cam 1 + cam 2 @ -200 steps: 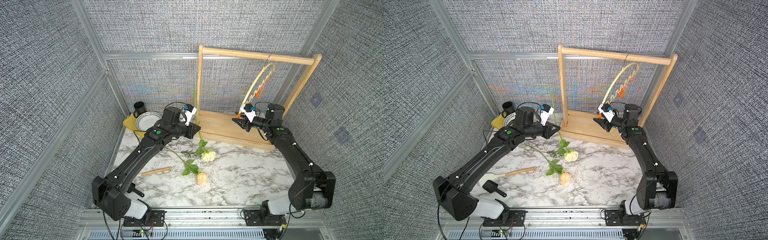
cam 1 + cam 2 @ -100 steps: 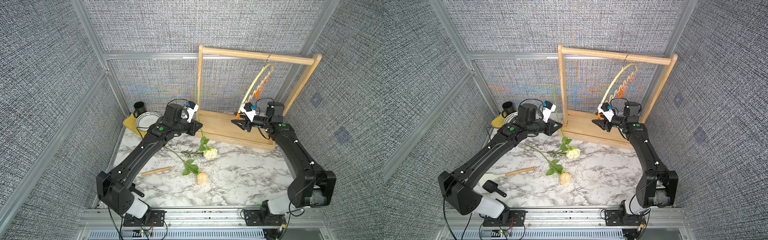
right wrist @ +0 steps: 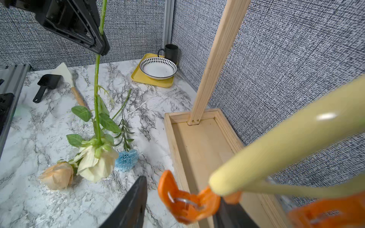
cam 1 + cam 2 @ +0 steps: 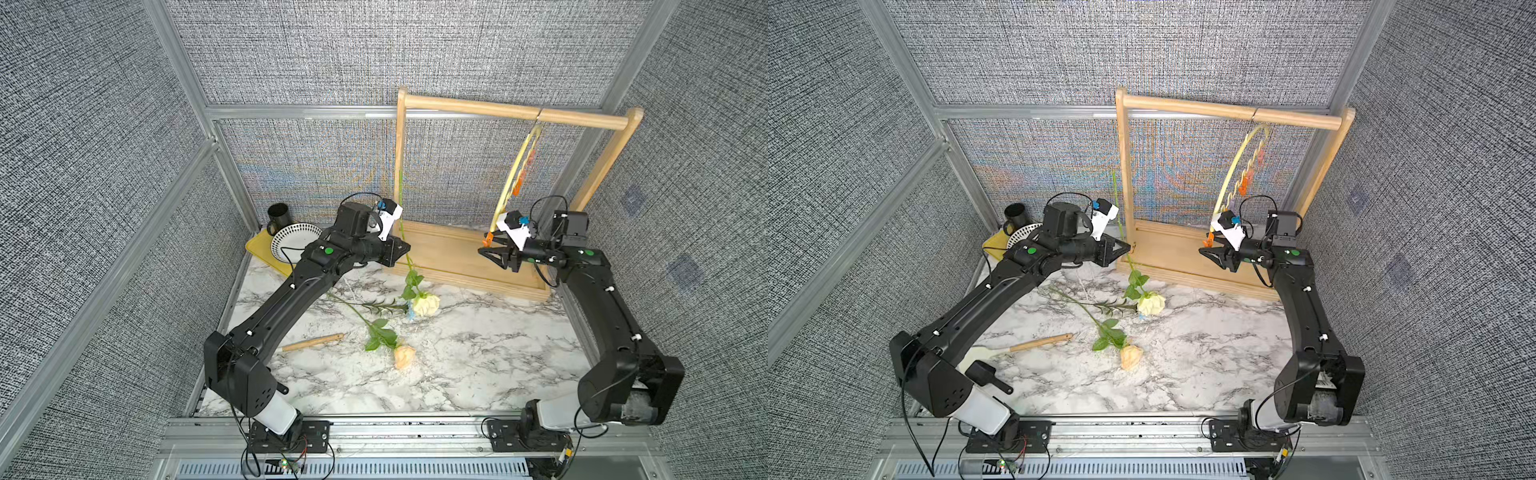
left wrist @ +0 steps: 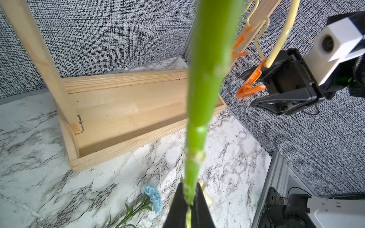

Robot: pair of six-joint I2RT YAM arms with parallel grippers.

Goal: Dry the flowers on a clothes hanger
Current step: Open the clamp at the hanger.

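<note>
Left of centre in both top views: left gripper (image 4: 405,249) pressed shut on the green stem of the cream-white artificial rose (image 4: 426,305). Bare stem end standing up past the jaws, leaves and bloom hanging head-down over the white marble tabletop (image 4: 478,353); cannot tell whether the petals touch it. Gripped partway along the stem, seemingly to leave the long upper end free for a clip and to have the flower dry upside down.

Right of centre: right gripper (image 5: 247,89) with jaws spread either side of the orange plastic clothespin clip (image 3: 187,203) at the lower tip of the thin pale-yellow arc-shaped clothes hanger (image 3: 296,142). Gap visible between one black finger and the clip's wing in the right wrist view, so apparently not squeezing yet. Stationed there, probably, to press the wings together, open the clip's mouth and steady the hanger.

Upper right of the frame: hanger hooked on the round top bar of the light-wood rack (image 4: 498,110), slanting down to that gripper.

Stem and clip well apart, so clipping not yet done; calls for carrying the stem end rightward into an opened clip.

Below centre on the marble: peach rose (image 4: 404,356) and light-blue frilly bloom (image 3: 126,159), lying flat, neither one held.
</note>
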